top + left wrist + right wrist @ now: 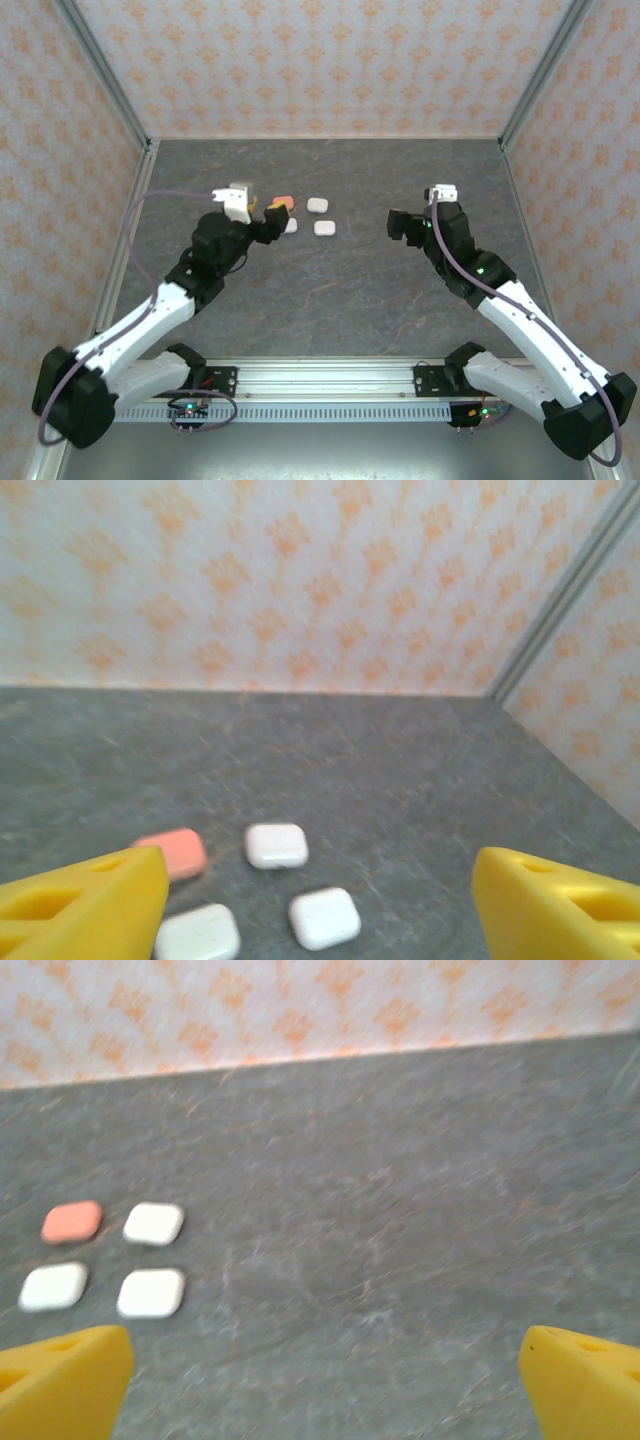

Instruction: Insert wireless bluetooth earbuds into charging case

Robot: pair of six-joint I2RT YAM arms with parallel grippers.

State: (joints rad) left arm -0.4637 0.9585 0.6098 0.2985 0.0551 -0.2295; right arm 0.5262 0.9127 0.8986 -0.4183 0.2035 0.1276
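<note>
A salmon-pink charging case (172, 852) and three white charging cases (276, 845), smooth rounded squares, lie clustered two by two just left of the middle of the mottled grey desk (350, 300). The left tool (320, 875) hovers on their near side, its yellow fingers (90, 900) spread and empty. The right tool (325, 1345) is also spread wide, well apart to the right.

Part of the table (360, 290) just left of centre occupied by a tight square of one pink case (71, 1221) and three white cases (153, 1223), narrow gaps seen between them, left gripper (274, 218) positioned just beside it, broad bare surface offered toward the right gripper (394, 225), three sides closed by walls (320, 60)
</note>
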